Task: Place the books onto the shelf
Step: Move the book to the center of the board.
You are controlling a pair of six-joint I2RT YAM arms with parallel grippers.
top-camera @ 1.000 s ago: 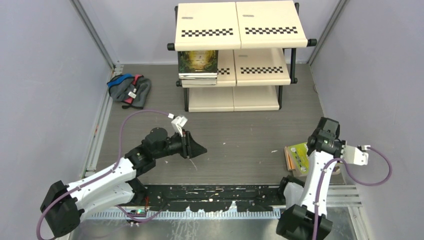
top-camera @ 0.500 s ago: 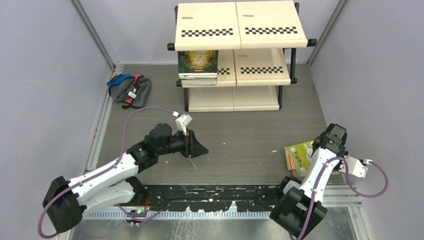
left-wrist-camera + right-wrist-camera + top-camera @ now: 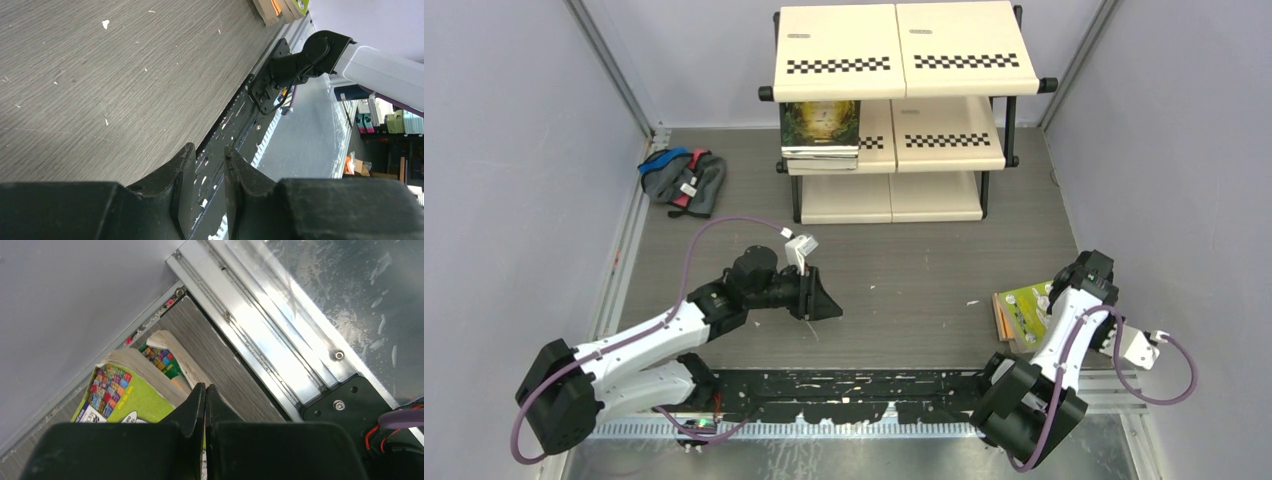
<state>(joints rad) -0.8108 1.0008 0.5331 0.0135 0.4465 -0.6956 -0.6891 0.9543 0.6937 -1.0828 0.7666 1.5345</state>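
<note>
Right wrist view: my right gripper [image 3: 204, 388] is clenched empty over the lime green book [image 3: 127, 399], likely to pry it off the pile [image 3: 1020, 312] lying well in front and right of the shelf [image 3: 904, 55]; my left gripper [image 3: 206, 159], slightly parted, holds nothing.
</note>
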